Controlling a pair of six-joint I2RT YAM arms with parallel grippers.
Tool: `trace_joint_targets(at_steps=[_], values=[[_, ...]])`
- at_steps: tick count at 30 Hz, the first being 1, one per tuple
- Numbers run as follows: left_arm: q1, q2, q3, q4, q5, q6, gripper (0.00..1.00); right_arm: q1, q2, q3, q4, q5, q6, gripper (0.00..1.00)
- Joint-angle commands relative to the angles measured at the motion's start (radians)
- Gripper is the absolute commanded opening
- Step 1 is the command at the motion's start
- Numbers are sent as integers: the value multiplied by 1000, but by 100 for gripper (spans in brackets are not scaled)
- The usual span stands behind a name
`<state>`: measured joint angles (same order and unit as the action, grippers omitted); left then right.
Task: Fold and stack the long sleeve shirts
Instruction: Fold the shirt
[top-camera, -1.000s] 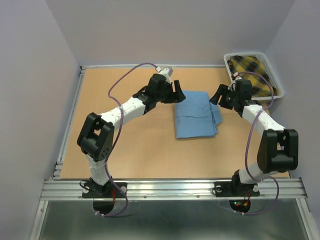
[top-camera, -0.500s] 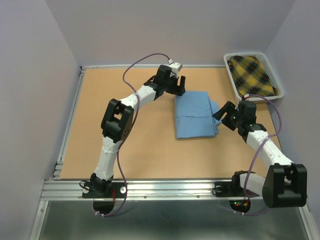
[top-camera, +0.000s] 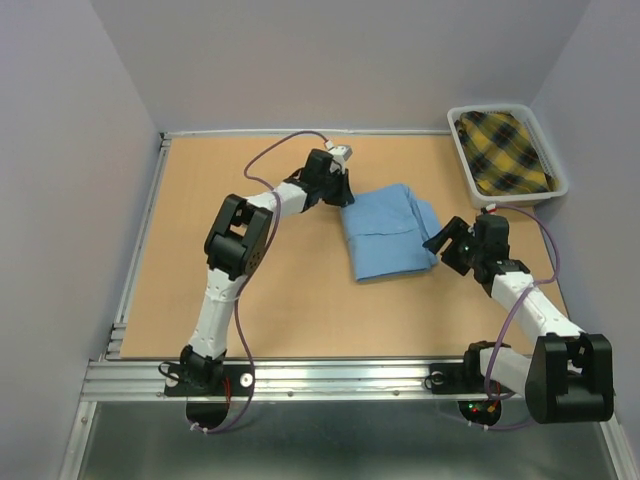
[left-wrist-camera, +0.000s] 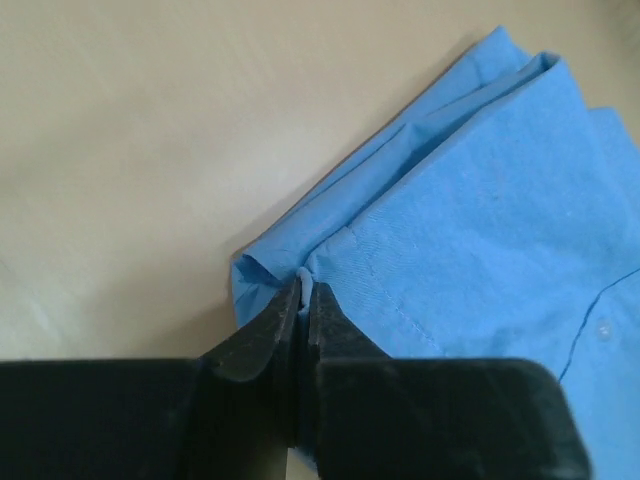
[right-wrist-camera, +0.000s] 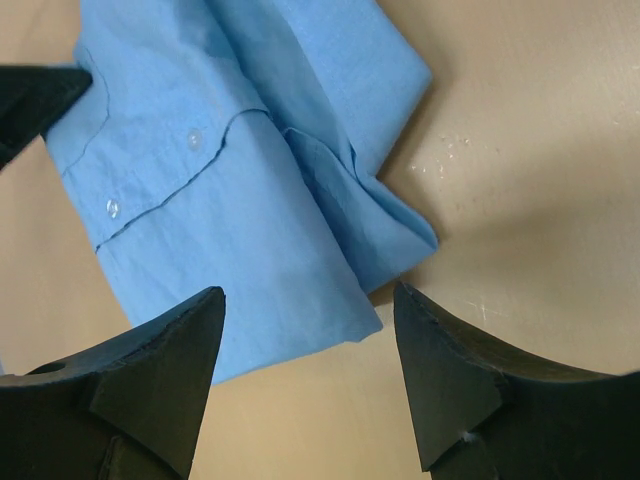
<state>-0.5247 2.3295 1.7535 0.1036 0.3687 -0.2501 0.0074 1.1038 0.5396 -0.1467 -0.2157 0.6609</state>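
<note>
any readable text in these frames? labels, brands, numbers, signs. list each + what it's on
None: no legible text in any view.
light blue shirt: plain cloth and unmarked buttons, no tag showing.
plaid cloth in the white bin: pattern only.
left gripper and right gripper: plain black, no markings visible.
Arm bases: only small coloured lights, no characters readable.
</note>
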Motion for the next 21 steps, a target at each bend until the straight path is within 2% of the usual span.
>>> trace_joint_targets(at_steps=[1,7,10,12,17,18,19,21], values=[[46,-156,-212,92,-19,-133,10,-3,-16,-12,55,-22,-26,73],[45,-412,-558,195,-105,-411,9,-3,37,16,58,-117,-92,73],[2,-550,-805,231,-187,-560,9,3,74,28,65,-171,-119,73],[-52,-646,-894,255,-256,-673,10,28,85,34,79,-204,-129,72],[-126,-791,-1181,376,-318,-852,27,59,97,40,108,-243,-126,72],[-124,-829,-1221,377,-355,-860,31,59,99,42,117,-240,-124,72],[-124,-852,-1221,377,-391,-861,31,57,99,40,119,-240,-124,72],[-121,-915,-1249,366,-430,-824,41,57,111,43,121,-226,-136,72]])
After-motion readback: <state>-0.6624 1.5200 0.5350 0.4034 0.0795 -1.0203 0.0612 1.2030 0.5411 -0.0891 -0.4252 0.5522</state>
